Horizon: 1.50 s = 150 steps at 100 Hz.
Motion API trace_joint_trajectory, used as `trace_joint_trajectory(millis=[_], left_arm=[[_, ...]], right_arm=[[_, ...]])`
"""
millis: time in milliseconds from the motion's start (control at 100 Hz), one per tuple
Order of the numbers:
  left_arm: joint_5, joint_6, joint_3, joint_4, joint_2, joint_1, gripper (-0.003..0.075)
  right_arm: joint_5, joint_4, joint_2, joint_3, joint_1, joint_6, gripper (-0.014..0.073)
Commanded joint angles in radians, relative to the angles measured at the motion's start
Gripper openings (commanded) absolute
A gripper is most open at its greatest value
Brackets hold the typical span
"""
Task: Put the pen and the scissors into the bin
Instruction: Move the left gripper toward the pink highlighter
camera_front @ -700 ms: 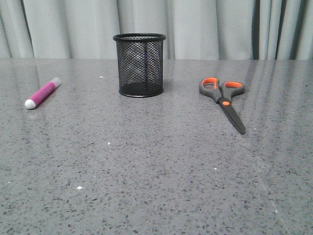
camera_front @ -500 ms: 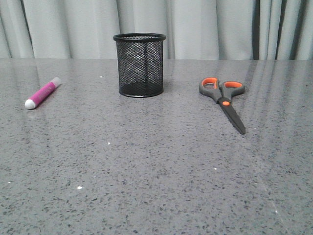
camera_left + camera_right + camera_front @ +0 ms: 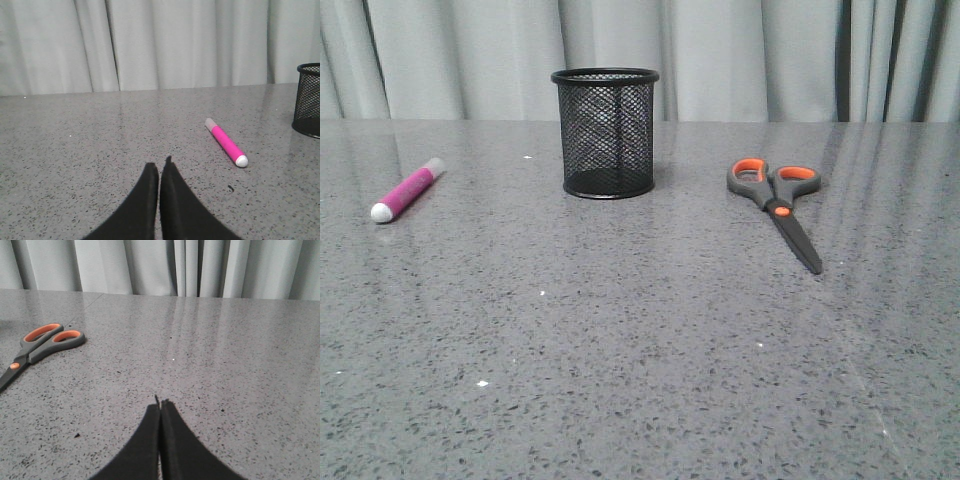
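Note:
The magenta pen (image 3: 408, 189) with a white cap lies on the grey table at the left; it also shows in the left wrist view (image 3: 226, 142). The black mesh bin (image 3: 606, 132) stands upright at the table's middle back; its edge shows in the left wrist view (image 3: 308, 99). The scissors (image 3: 778, 201) lie shut at the right, handles toward the back; they also show in the right wrist view (image 3: 37, 347). My left gripper (image 3: 159, 165) is shut and empty, short of the pen. My right gripper (image 3: 160, 404) is shut and empty, to the right of the scissors. Neither gripper shows in the front view.
The grey speckled table (image 3: 640, 360) runs back to a pale curtain (image 3: 740, 55). The pen, the bin and the scissors lie well apart in a row across the far half.

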Motion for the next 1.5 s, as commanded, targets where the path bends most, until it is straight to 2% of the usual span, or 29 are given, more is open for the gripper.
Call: trace_joint_trajectory(millis=[0, 800, 940, 1210, 1370, 1490], left_arm=[[-0.073, -0.011, 0.023, -0.010, -0.027, -0.006, -0.0022], [-0.073, -0.011, 0.023, -0.015, -0.027, -0.006, -0.0022], [-0.073, -0.011, 0.023, -0.086, -0.027, -0.006, -0.0021], [-0.073, -0.011, 0.023, -0.368, -0.027, -0.006, -0.0022], [-0.073, -0.011, 0.023, -0.455, -0.027, -0.006, -0.0022], [-0.085, -0.011, 0.020, -0.577, -0.027, -0.006, -0.0022]], right_arm=[[-0.074, -0.011, -0.018, 0.018, -0.005, -0.010, -0.0074], [-0.076, -0.008, -0.018, 0.018, -0.005, -0.010, -0.0074], [-0.096, 0.085, -0.018, 0.018, -0.005, -0.010, -0.0074], [-0.167, 0.303, -0.018, 0.018, -0.005, -0.010, -0.0074], [-0.181, 0.343, -0.018, 0.018, -0.005, -0.007, -0.0074], [-0.225, 0.481, -0.018, 0.018, -0.005, -0.006, -0.0074]])
